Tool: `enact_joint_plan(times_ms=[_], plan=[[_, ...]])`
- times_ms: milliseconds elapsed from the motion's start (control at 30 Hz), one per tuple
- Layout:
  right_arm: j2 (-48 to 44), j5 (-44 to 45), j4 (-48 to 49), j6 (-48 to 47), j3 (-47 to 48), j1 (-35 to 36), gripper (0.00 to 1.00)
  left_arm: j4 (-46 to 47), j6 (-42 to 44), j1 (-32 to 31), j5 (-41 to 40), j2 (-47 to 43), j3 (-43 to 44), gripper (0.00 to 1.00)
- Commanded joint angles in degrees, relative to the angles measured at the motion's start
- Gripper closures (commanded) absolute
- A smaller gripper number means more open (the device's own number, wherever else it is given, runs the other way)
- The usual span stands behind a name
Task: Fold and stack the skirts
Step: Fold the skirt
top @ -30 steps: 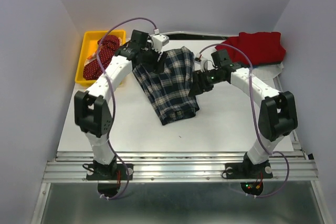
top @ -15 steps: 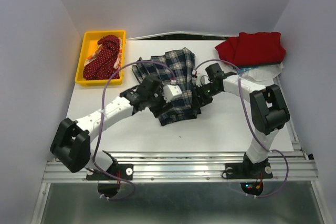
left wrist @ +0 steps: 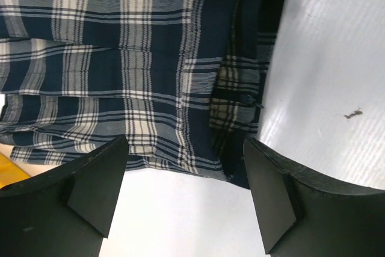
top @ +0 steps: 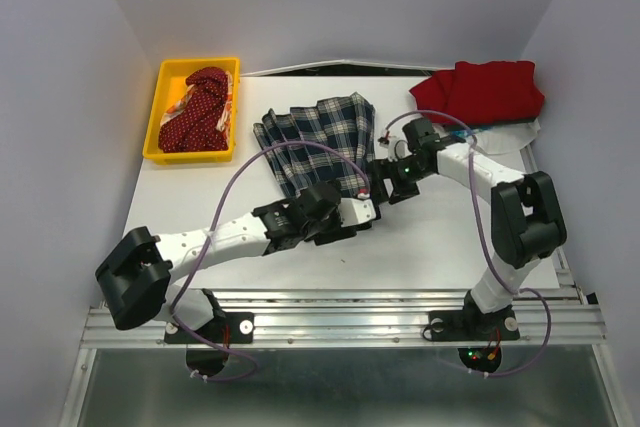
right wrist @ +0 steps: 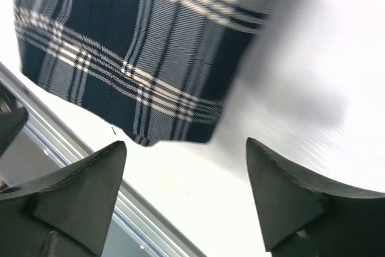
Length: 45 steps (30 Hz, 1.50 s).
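On the table (top: 440,237) the plaid skirt (top: 318,137) lies with its long axis slanting back-left to near-right; left gripper (left wrist: 185,148) and right gripper (right wrist: 185,144) hover at its near-right corner, jaws apart, empty

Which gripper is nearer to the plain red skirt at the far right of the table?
Right. The right gripper is at the right edge of the plaid skirt, just near-left of the plain red skirt; the left gripper is at the plaid skirt's near end, farther off.
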Motion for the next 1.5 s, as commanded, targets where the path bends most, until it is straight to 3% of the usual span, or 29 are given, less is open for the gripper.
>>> enact_joint_plan(times_ms=[0,267,600,667,800,833,900,1000,1033,1467], plan=[[-5.21,3.29,-1.51,6.89,0.82,-4.20,0.12,4.90,-0.50,0.01,-3.24,-2.69,-0.78,0.11],[2.08,-5.32,2.27,8.84,-5.34,-4.91,0.11,7.19,-0.49,0.45,-4.12,-3.05,-0.96,0.07],[10.78,-17.45,16.58,15.78,-8.86,-4.91,0.13,8.59,-1.20,3.88,-1.49,-4.10,-3.06,0.05],[11.75,-18.95,17.82,16.31,-8.77,-4.30,0.19,9.29,-0.32,3.88,-0.96,-4.54,-3.95,0.05],[11.93,-20.79,18.27,18.24,-6.67,-3.77,0.46,10.00,1.35,3.79,1.14,-5.51,-5.36,0.05],[11.58,-21.23,18.27,19.38,-6.14,-3.77,0.59,10.09,1.61,3.62,2.89,-5.86,-5.79,0.05],[9.22,-21.15,18.36,20.44,-5.08,-3.77,0.71,10.96,2.05,3.01,3.78,-7.00,-6.58,0.05],[6.22,-21.67,18.36,23.25,-3.59,-3.77,0.96,13.08,2.05,1.16,1.69,-6.39,-8.26,0.05],[5.70,-22.02,18.44,23.78,-3.24,-3.77,0.99,13.25,2.05,0.63,0.46,-5.69,-8.26,0.05],[3.05,-23.70,18.71,30.37,-1.48,-3.77,0.99,19.75,1.53,-0.43,-4.12,8.62,-4.75,0.03]])
